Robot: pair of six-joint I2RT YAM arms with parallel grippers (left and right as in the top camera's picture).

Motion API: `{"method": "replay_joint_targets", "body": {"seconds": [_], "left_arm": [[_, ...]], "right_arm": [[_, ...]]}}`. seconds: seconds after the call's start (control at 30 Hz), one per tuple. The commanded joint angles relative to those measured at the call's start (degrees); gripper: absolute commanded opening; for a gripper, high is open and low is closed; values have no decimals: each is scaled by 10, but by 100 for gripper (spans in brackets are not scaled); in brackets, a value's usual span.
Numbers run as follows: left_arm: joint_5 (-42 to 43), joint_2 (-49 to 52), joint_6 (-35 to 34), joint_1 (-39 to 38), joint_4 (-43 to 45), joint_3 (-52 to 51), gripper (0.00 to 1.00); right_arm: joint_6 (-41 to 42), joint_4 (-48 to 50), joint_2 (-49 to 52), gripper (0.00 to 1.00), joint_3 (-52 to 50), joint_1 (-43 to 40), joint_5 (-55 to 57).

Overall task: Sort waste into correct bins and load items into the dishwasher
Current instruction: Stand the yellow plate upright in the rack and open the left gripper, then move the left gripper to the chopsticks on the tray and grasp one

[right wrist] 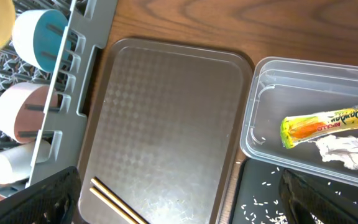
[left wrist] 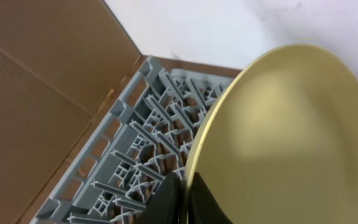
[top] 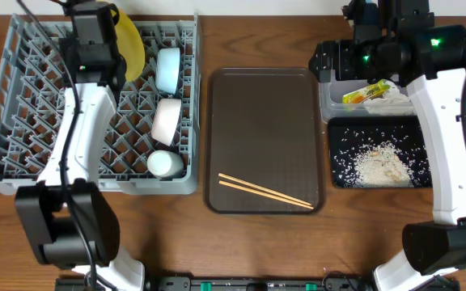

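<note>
While the L gripper (left wrist: 182, 199) is closed on the rim of the yellow plate (left wrist: 291, 137), holding it on edge over the far end of the grey rack (left wrist: 135, 155), the R gripper (right wrist: 179, 190) hangs wide open w/ nothing in it, above the far left corner of the clear tub (right wrist: 253, 143). Whether the plate's lower edge already sits between pegs can't be told. Rack also holds a blue bowl (top: 168, 69), white bowl (top: 166, 120) and cup (top: 164, 164), lined up along its right side. Tub contains the wrapper (top: 366, 94) and crumpled paper (top: 393, 101); the black tray (top: 338, 174) just in front of it carries the rice (top: 383, 164). Only the two chopsticks (top: 265, 191) seem left: they lie side by side, nearly touching, on the near part of the brown tray (top: 265, 97) at the worktop's (top: 257, 242) centre. Judged by looks, they're light, stiff and thin, lying flat, so apt to roll or splay apart; best pinched across both at mid-length. The plate looks rigid and glossy, prob. slippery at the rim, so it should be lowered gently.
</note>
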Motion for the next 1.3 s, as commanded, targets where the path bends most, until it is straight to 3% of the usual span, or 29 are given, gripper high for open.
{"method": "replay_joint_targets", "body": {"seconds": [0.0, 0.37, 0.43, 0.53, 0.8, 1.0, 1.27], "left_arm": [[-24, 16, 13, -3, 9, 3, 7], [-23, 22, 16, -30, 8, 1, 8], [-23, 24, 16, -30, 6, 1, 17], [-23, 25, 16, -30, 1, 1, 43], [32, -2, 3, -40, -31, 14, 69], [193, -116, -87, -68, -154, 55, 70], [304, -173, -180, -174, -343, 52, 69]], "right_arm": [[1, -1, 3, 99, 2, 5, 1], [1, 0, 3, 99, 2, 5, 1], [1, -1, 3, 99, 2, 5, 1], [1, 0, 3, 99, 2, 5, 1], [1, -1, 3, 99, 2, 5, 1], [1, 0, 3, 99, 2, 5, 1], [1, 0, 3, 99, 2, 5, 1]]}}
